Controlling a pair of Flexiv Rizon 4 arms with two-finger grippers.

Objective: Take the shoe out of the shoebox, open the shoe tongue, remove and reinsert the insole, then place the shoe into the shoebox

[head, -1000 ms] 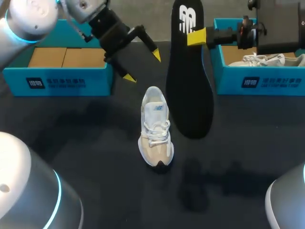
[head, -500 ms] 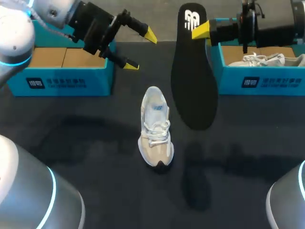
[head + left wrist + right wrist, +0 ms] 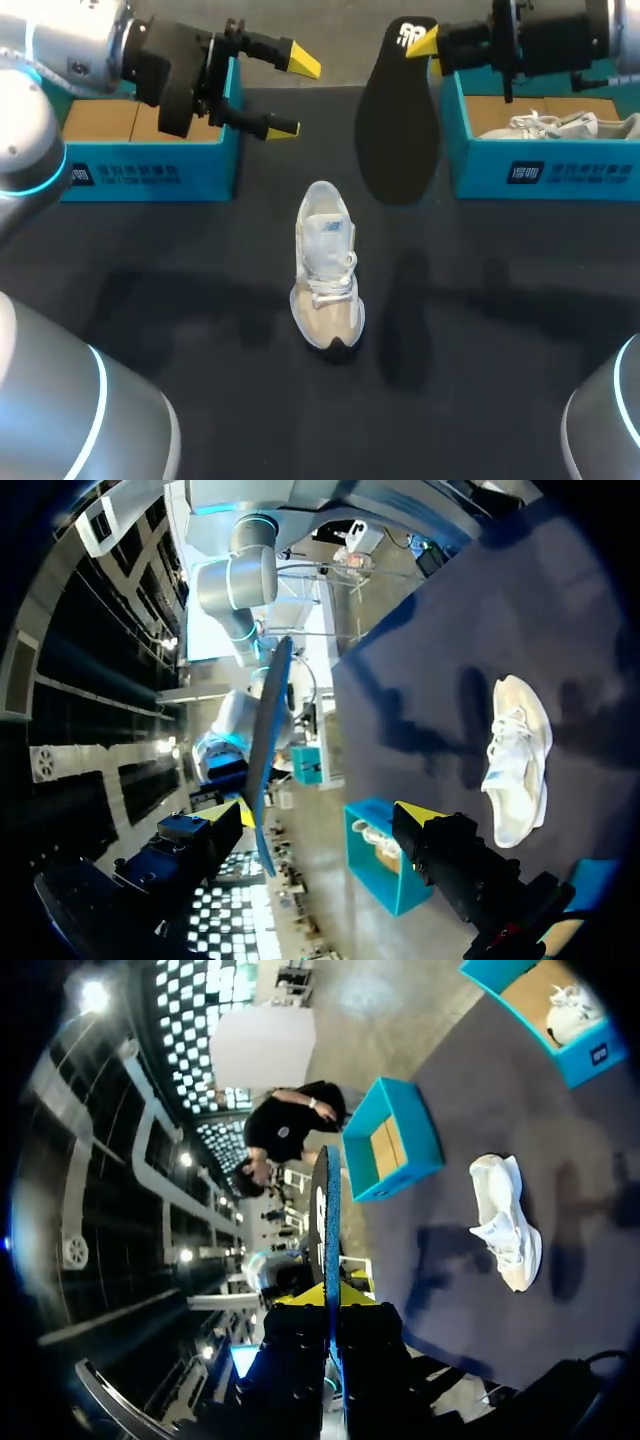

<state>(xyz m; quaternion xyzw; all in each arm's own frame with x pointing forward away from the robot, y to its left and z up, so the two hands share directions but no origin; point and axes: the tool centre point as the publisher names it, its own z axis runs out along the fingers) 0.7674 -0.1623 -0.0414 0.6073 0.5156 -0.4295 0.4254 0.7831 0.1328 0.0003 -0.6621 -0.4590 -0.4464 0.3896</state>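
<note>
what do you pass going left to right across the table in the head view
left shoebox → shoe → insole → right shoebox

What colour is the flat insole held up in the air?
Black flat insole, with white logo; best in head view.

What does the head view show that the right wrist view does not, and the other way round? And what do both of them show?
Only the head view clearly shows the left gripper, open and empty, near the left shoebox, and the broad black face of the insole. Only the right wrist view shows the insole edge-on, with both fingers of the right gripper pressing it from two sides. Both show the white shoe on the table, the left shoebox, and a second shoe in the right shoebox.
</note>
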